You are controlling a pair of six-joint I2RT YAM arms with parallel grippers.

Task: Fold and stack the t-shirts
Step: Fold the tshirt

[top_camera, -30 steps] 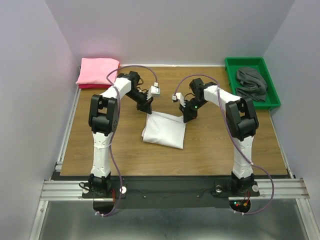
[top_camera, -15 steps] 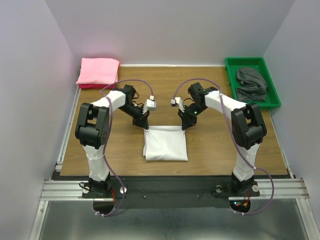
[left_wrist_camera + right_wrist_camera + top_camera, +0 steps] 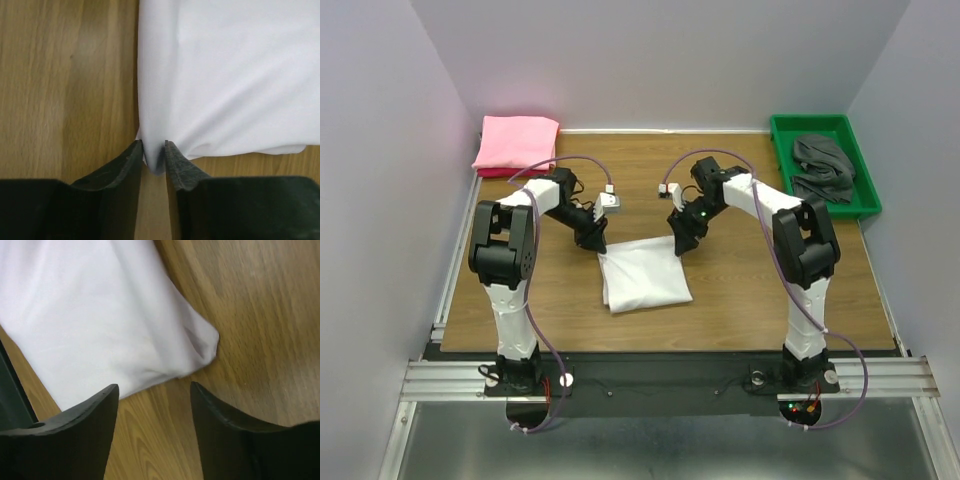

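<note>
A folded white t-shirt (image 3: 642,275) lies flat on the wooden table (image 3: 740,290), slightly askew. My left gripper (image 3: 592,240) is at its far left corner. In the left wrist view the fingers (image 3: 127,162) stand narrowly parted, with the tip of that corner (image 3: 154,155) still between them and bare wood showing below it. My right gripper (image 3: 678,243) is at the far right corner. The right wrist view shows it open (image 3: 154,390), and the shirt's corner (image 3: 200,340) lies free on the wood just beyond the fingertips.
A folded pink t-shirt stack (image 3: 515,142) sits at the back left corner. At the back right a green tray (image 3: 820,120) holds crumpled grey garments (image 3: 825,165). Grey walls close in the table on three sides.
Both grippers shifted the shirt's far edge left. The right jaws have opened wide off the cloth. The left jaws have parted a little.
</note>
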